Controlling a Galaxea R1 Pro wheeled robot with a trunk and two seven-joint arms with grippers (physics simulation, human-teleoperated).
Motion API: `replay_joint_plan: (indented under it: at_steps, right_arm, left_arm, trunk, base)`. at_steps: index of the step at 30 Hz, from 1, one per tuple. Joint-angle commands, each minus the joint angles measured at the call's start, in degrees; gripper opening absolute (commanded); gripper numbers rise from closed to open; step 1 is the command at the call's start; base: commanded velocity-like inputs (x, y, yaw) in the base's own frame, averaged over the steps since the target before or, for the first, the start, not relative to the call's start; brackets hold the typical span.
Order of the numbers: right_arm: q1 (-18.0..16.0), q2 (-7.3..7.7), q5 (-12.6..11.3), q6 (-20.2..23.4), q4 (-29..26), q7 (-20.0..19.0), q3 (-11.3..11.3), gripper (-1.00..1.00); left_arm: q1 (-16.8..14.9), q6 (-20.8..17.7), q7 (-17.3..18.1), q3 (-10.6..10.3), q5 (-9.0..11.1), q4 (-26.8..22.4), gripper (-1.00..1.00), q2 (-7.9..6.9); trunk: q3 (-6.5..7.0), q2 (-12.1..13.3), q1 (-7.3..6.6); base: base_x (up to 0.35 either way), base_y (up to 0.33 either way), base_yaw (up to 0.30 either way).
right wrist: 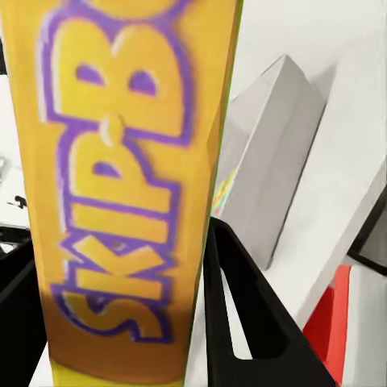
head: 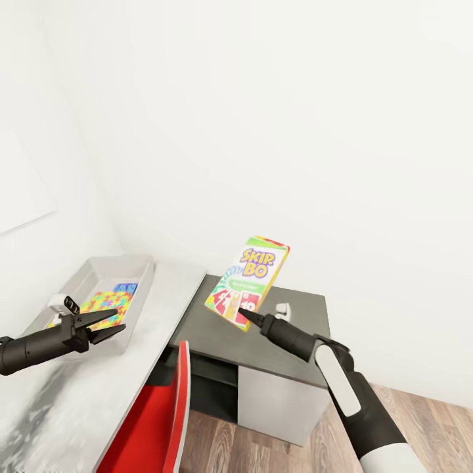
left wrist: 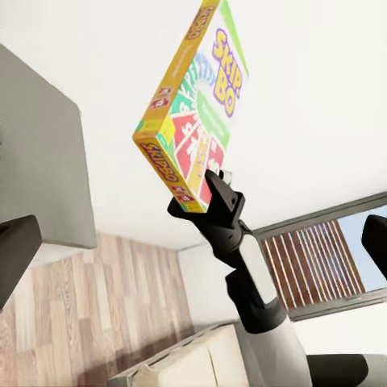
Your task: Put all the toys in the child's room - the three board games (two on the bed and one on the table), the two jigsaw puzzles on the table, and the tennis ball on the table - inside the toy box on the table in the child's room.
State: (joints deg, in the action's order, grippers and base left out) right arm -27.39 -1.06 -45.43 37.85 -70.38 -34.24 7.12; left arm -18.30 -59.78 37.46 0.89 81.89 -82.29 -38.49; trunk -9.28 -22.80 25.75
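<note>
Your right gripper (head: 248,317) clamps the bright yellow-green Skip-Bo board game (head: 248,281) by its corner, tilted above the dark side unit (head: 299,309); your left gripper (head: 105,326) stands open, empty.

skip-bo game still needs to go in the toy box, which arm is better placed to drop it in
Right. The right gripper is already shut on the Skip-Bo game, held above the dark side unit beside the toy box. The left gripper is open and holds nothing.
</note>
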Motion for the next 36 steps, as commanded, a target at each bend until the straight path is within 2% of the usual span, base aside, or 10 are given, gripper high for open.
replay_joint_plan:
  at_steps: [1,22,36]
  right_arm:
    - [0.03,0.02,-0.22,0.38,-0.34,0.13,0.01,-1.00]
    - [0.14,0.08,-0.10,0.24,-0.81,0.50,0.26,-1.00]
    - [0.14,0.09,-0.10,0.20,-0.76,0.41,0.26,-1.00]
  left_arm:
    - [-0.07,-0.22,0.28,0.03,-0.17,0.03,1.00,-0.02]
    - [-0.07,-0.22,0.04,-0.51,-0.29,-0.26,1.00,0.59]
    - [-0.07,-0.22,-0.22,-0.55,-0.32,-0.31,1.00,0.78]
  trunk:
    - [-0.12,-0.12,0.03]
    - [-0.12,-0.12,0.03]
    - [-0.12,-0.12,0.03]
  base:
    - [0.000,0.000,0.193]
    - [0.000,-0.007,0.280]
    - [0.012,-0.272,0.293]
